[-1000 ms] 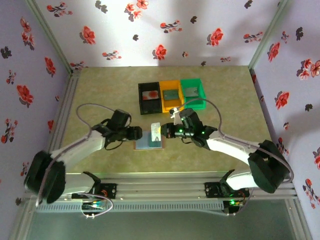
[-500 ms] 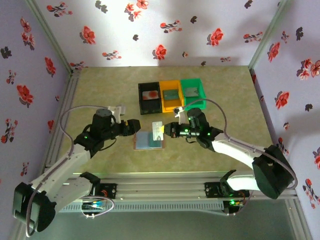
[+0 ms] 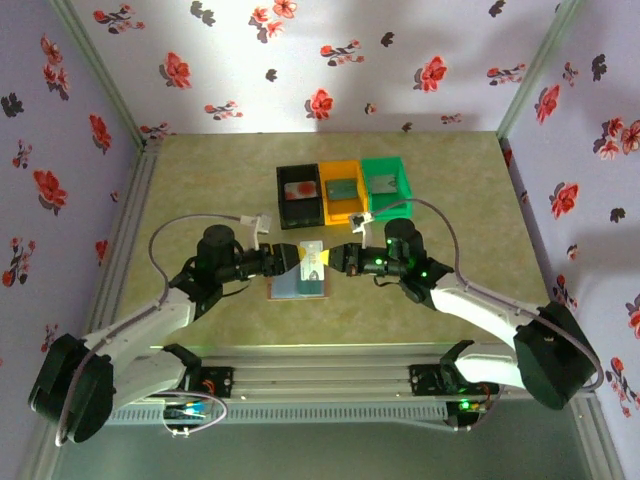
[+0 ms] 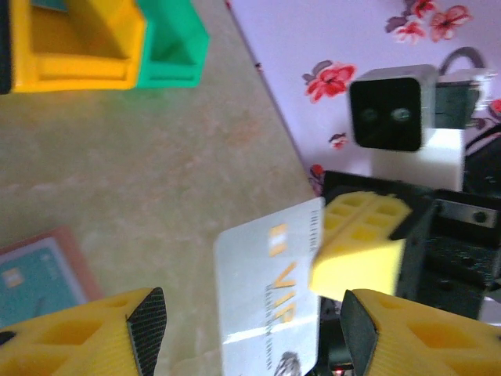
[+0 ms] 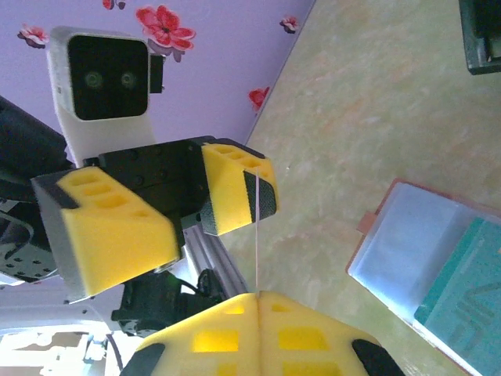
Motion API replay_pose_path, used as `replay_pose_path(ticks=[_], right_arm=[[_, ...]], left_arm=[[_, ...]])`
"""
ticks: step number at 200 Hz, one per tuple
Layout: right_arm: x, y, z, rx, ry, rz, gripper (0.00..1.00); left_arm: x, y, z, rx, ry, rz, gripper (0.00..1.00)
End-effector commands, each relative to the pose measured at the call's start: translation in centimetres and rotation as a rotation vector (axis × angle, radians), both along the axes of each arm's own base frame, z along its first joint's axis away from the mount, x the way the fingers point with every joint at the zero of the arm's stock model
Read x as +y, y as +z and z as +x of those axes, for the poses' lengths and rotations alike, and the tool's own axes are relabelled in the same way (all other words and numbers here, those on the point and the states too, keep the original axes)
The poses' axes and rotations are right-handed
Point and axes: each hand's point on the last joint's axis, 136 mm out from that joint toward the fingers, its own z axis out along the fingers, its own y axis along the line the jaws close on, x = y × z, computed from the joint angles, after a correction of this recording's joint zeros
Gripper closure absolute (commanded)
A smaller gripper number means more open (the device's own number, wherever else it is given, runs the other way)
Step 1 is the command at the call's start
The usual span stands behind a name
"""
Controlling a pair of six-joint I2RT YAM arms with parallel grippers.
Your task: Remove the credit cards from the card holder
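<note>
Nearest, just on the near side of the fingers, the card holder (image 3: 298,287) lies open on the counter (image 3: 200,190), with a teal card (image 5: 462,301) on one panel. The right fingers (image 5: 227,341) are pressed together on the edge of a white credit card (image 4: 262,290) lettered VIP, holding it upright. The left fingers (image 4: 86,337) stand apart, one on either side of that card. Beyond the fingers, a black bin (image 3: 300,195), an orange bin (image 3: 341,190) and a green bin (image 3: 385,185) sit in a row.

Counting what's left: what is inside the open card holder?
A teal card lies on one panel of the card holder; the other panel shows pale blue. Anything tucked under either is covered.
</note>
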Motion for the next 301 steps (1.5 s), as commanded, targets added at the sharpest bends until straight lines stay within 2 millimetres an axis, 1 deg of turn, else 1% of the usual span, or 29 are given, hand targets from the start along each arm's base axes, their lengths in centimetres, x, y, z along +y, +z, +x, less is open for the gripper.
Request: replay_pose_path(ticks=[1, 52, 77, 116, 132, 168, 226, 301], right_arm=[[-0.1, 1.6, -0.6, -0.022, 0.024, 0.06, 1.0], [-0.2, 1.9, -1.0, -0.021, 0.031, 0.083, 1.0], [-0.2, 1.9, -1.1, -0.017, 0.036, 0.084, 1.0], [-0.2, 1.4, -1.1, -0.005, 0.033, 0.071, 1.0], [-0.2, 1.3, -1.0, -0.003, 0.031, 0.072, 1.0], [-0.2, 1.5, -1.0, -0.003, 0.029, 0.076, 1.0], [-0.1, 0.8, -1.0, 0.013, 0.034, 0.066, 1.0], [-0.2, 0.6, -1.0, 0.015, 0.029, 0.06, 1.0]], left_arm=[[-0.9, 0.9, -0.6, -0.027, -0.044, -0.056, 0.37], [-1.4, 0.8, -1.2, -0.025, -0.068, -0.069, 0.39], [-1.5, 1.2, -1.2, -0.034, -0.069, -0.085, 0.42], [-1.5, 1.7, -1.3, -0.05, -0.076, -0.102, 0.52], [-1.5, 1.7, -1.4, -0.048, -0.077, -0.108, 0.54], [-1.4, 1.8, -1.7, -0.055, -0.081, -0.12, 0.62], [-1.4, 2.0, -1.7, -0.058, -0.081, -0.135, 0.72], [-1.4, 2.2, -1.6, -0.06, -0.077, -0.147, 0.87]])
